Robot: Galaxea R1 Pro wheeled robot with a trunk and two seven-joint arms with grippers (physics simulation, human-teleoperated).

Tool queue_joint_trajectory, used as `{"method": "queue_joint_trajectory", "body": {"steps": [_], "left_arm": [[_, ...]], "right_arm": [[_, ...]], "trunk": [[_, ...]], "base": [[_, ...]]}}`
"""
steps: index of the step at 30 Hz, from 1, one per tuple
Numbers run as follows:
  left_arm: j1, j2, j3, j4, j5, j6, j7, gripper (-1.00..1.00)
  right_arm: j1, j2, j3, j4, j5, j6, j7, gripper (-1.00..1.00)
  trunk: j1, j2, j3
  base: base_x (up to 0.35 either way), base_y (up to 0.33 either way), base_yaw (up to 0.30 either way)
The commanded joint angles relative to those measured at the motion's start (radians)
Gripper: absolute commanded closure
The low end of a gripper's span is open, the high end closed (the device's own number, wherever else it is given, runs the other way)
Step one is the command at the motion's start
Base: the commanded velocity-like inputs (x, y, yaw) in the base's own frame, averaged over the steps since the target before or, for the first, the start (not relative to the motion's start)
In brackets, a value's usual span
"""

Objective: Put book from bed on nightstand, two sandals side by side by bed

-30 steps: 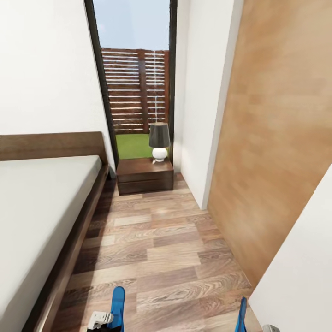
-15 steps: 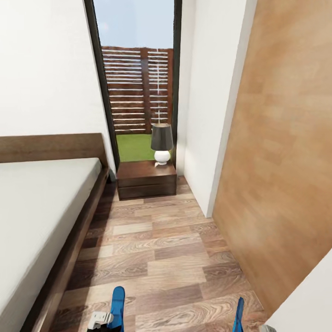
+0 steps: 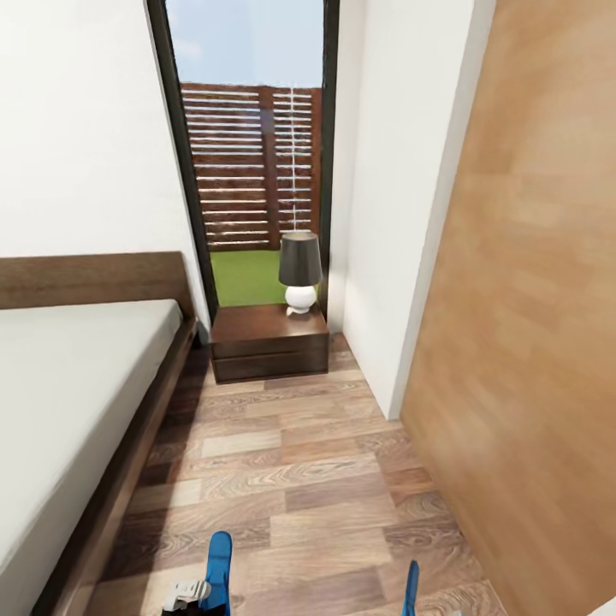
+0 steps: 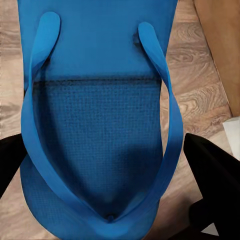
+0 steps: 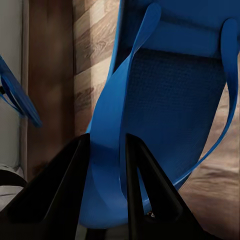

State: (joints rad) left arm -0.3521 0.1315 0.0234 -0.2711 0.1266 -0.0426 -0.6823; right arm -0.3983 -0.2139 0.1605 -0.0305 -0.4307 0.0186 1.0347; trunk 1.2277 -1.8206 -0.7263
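Observation:
Both blue sandals are held off the wood floor. My left gripper [image 3: 186, 592] is shut on one sandal [image 3: 219, 566], which stands upright at the bottom of the head view. In the left wrist view that sandal [image 4: 100, 115] spans the gap between the black fingers [image 4: 212, 175] of the left gripper [image 4: 107, 165]. My right gripper [image 5: 106, 145] is shut on the edge of the other sandal [image 5: 170, 100], whose tip [image 3: 411, 590] pokes up further right. The bed [image 3: 68, 385] runs along the left, with the nightstand [image 3: 269, 342] beyond its headboard. The book is out of view.
A lamp [image 3: 299, 269] with a dark shade stands on the nightstand, in front of a tall window onto grass and a slatted fence. A white wall corner [image 3: 385, 257] and a wood-panelled wall [image 3: 530, 325] close in on the right, leaving a narrow floor aisle [image 3: 291, 462].
The head view has shifted, so the white surface at lower right is almost out of the picture. The right sandal's tip now sits closer to the left sandal, which keeps its place.

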Motion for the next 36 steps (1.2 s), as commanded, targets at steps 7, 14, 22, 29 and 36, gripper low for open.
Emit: {"method": "queue_joint_trajectory", "body": {"steps": [7,14,22,29,36], "left_arm": [[-0.001,0.0,0.003,0.001,0.003,-0.002,-0.005,1.0],[-0.001,0.0,0.003,0.001,0.002,-0.002,-0.005,1.0],[-0.001,0.0,0.003,0.001,0.003,-0.002,-0.005,1.0],[-0.001,0.0,0.003,0.001,0.003,-0.002,-0.006,1.0],[-0.001,0.0,0.003,0.001,0.003,-0.001,-0.006,1.0]], "right_arm": [[-0.001,-0.001,0.007,0.0,-0.01,0.003,0.004,1.0],[-0.001,-0.001,0.006,0.0,-0.009,0.002,0.004,1.0],[-0.001,-0.001,0.006,0.0,-0.009,0.003,0.004,1.0],[-0.001,0.0,0.006,0.0,-0.009,0.002,0.004,1.0],[-0.001,0.0,0.006,0.0,-0.008,0.002,0.004,1.0]], "trunk": [[0.0,0.0,-0.001],[0.0,0.0,-0.001],[0.0,0.0,-0.001],[0.0,0.0,-0.001],[0.0,0.0,-0.001]], "base": [[0.328,0.0,0.0],[0.188,0.0,0.0],[0.027,0.0,0.0],[0.275,0.0,0.0],[0.327,0.0,0.0]]}}
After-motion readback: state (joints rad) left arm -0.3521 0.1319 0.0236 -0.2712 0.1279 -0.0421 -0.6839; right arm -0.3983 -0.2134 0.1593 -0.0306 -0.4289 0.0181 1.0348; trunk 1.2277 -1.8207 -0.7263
